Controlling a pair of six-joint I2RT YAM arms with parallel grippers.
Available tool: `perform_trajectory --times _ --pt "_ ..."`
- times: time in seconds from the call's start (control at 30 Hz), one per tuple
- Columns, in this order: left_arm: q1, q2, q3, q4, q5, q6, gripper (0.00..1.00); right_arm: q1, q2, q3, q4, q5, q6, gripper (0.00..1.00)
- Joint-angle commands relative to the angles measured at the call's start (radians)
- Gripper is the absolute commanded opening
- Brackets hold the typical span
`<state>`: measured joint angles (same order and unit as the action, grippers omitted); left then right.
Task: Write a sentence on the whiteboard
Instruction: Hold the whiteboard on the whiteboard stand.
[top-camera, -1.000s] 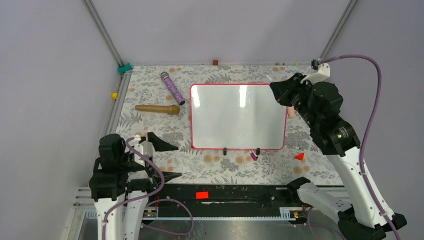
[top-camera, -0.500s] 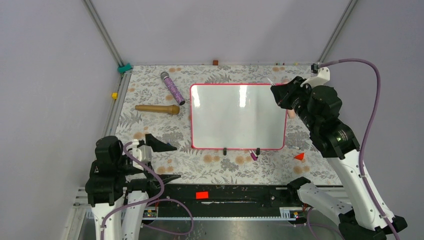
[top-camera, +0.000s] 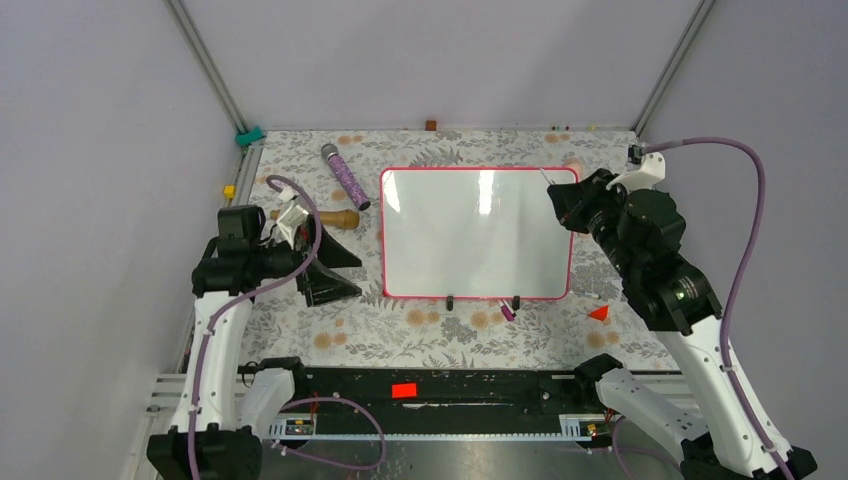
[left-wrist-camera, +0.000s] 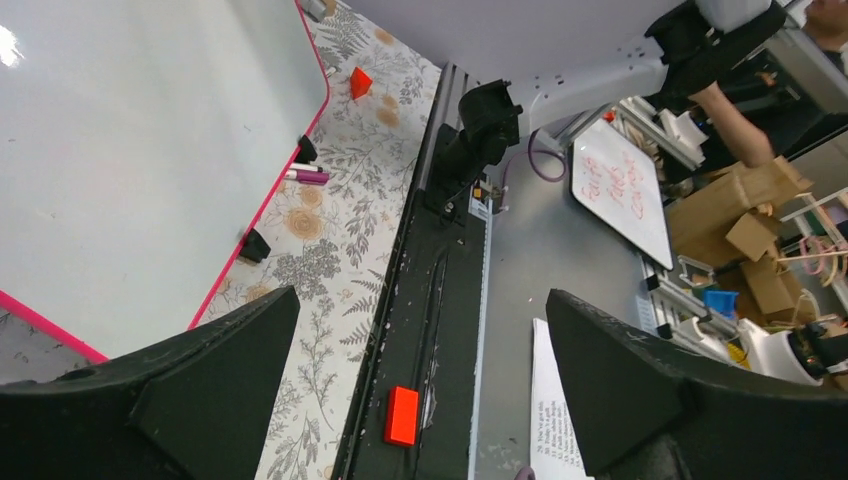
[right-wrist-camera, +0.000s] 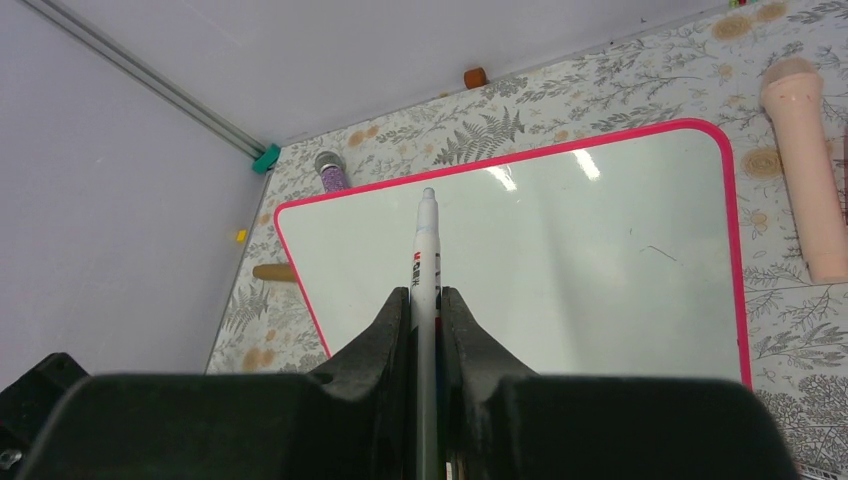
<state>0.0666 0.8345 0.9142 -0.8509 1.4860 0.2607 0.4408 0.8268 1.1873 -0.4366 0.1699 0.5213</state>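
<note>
Whiteboard is lying blank just beneath the right tool, which is clamping a marker, while the left tool, jaws wide apart, is swinging up beside it, likely to brace it for writing.

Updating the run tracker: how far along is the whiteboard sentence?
Done: the right pincer is shut on a marker, whose tip points across the whiteboard. In hand: the marker is poised by the board's far right corner; contact cannot be told. The left pincer is open beside the board's left edge, holding nothing. Left: all the writing; the board shows no words.
</note>
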Motion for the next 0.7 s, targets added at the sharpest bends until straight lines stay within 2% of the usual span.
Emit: perform_trajectory --times 0.0,0.17,0.23,0.3,0.53,0.67 --pt "0.001 0.064 0.101 -0.010 0.084 0.060 0.93 0.008 -0.044 -0.013 -0.004 0.056 0.013 0.00" --pt "0.001 0.093 0.206 -0.084 -0.098 0.092 0.84 0.009 -0.072 -0.032 -0.020 0.066 0.024 0.00" --pt "0.001 0.099 0.225 -0.057 -0.158 0.058 0.81 0.009 -0.072 -0.032 -0.023 0.069 0.024 0.00" --pt "0.000 0.129 0.214 0.007 -0.152 -0.015 0.77 0.009 -0.070 -0.030 -0.022 0.069 0.026 0.00" --pt "0.001 0.244 0.218 0.057 -0.134 -0.051 0.78 0.009 -0.046 -0.036 -0.005 0.062 0.021 0.00" --pt "0.000 0.338 0.231 0.141 -0.121 -0.143 0.78 0.009 -0.025 -0.044 0.004 0.054 0.005 0.00"
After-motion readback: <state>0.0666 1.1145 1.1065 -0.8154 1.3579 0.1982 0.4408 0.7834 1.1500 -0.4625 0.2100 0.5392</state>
